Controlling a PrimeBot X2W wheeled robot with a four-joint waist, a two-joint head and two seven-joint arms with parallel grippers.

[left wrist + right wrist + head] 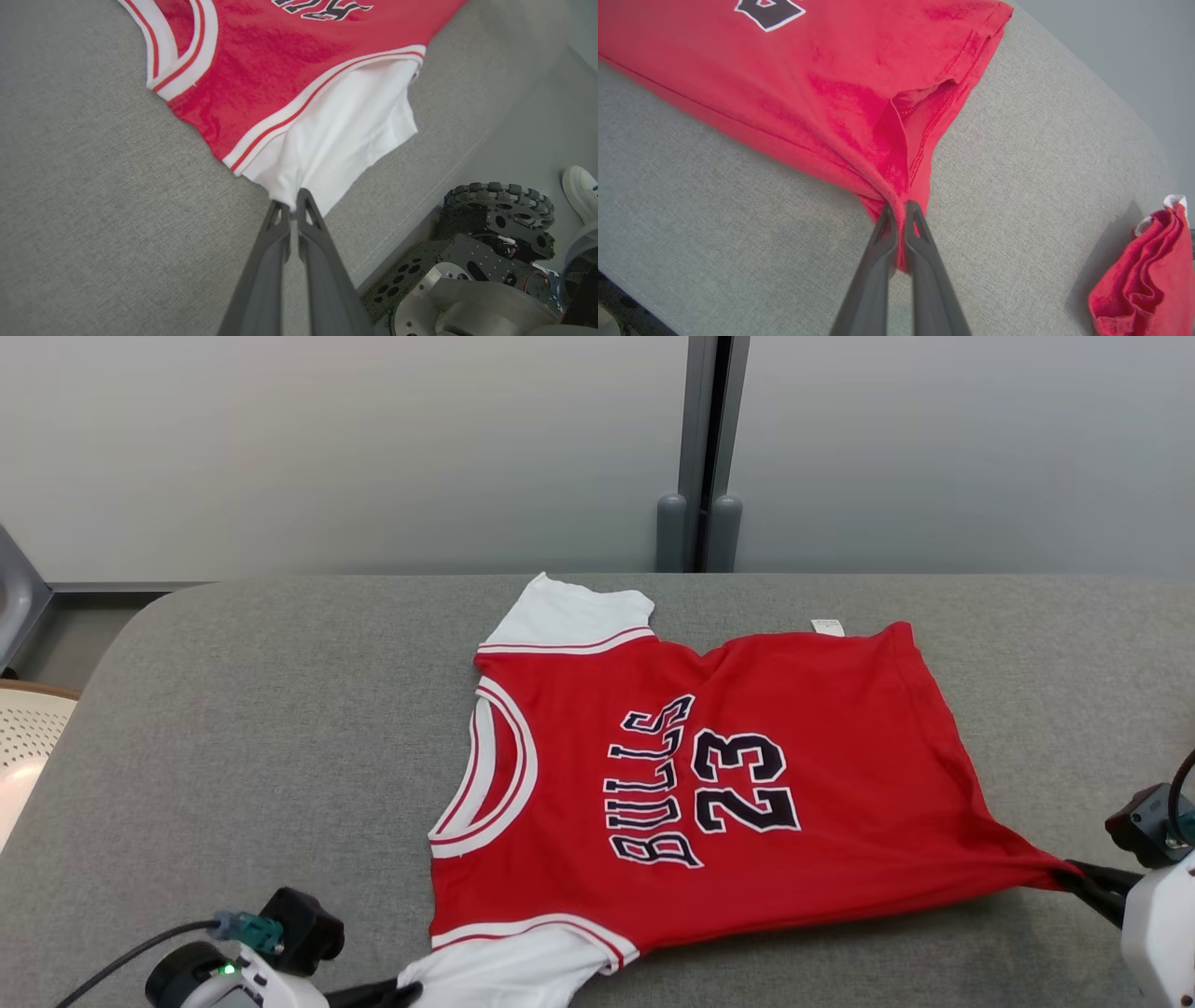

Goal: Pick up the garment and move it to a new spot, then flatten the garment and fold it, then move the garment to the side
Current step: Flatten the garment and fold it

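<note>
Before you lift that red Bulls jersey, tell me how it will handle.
Likely floppy: the jersey bunches into folds where the right fingers pinch its hem corner. Probably light: it lies thin and flat on the grey fabric surface. It may sag between grips, since the left fingers hold just the white sleeve.
</note>
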